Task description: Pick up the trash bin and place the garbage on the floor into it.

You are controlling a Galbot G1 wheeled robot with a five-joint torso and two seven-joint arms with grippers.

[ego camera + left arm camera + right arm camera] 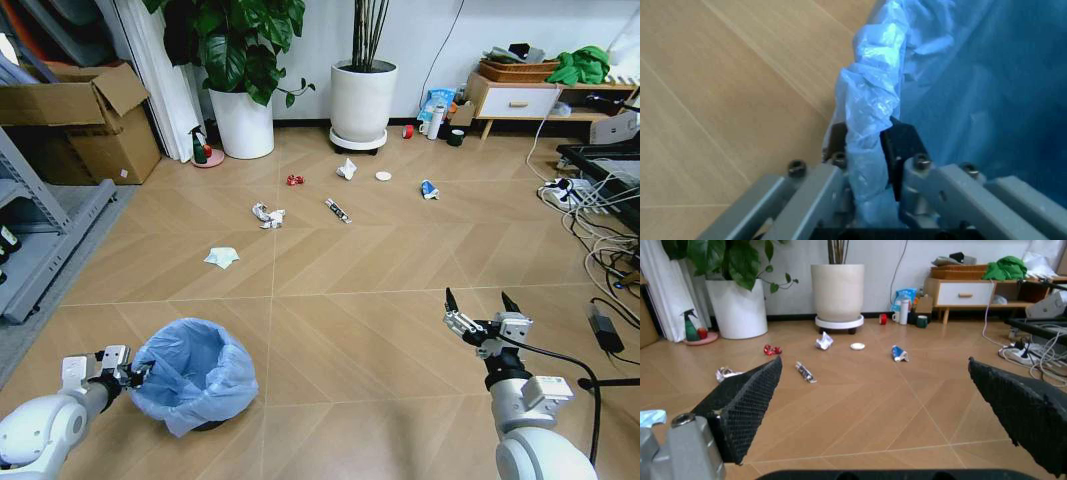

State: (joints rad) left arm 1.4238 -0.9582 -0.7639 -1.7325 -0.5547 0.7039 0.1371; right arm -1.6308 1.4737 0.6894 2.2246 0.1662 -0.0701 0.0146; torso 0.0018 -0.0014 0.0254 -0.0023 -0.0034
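Left pincer (140,373) low at the near left of the floor (350,330), pressed together on the rim of the trash bin (195,375). In the left wrist view, fingers (903,145) pinching a bunched fold of the light-blue bag (870,100), one pad on each side of the rim. Trash bin standing on the floor just beside the left arm, bag mouth open upward.

Farther out, mid-floor, the garbage scattered well apart from the bin:
- pale tissue (222,257), nearest the bin;
- crumpled white paper (267,215);
- red wrapper (294,180);
- black-white tube (338,210);
- crumpled white paper (347,169) near the wheeled planter (362,100);
- white disc (383,176);
- blue-white packet (429,189).

Green spray bottle (199,148) beside the left planter (243,122), against the wall.

Right pincer (483,302) raised above bare floor at the near right, spread wide, holding nothing. In the right wrist view, both textured fingertips (747,405) far apart, framing the litter beyond.
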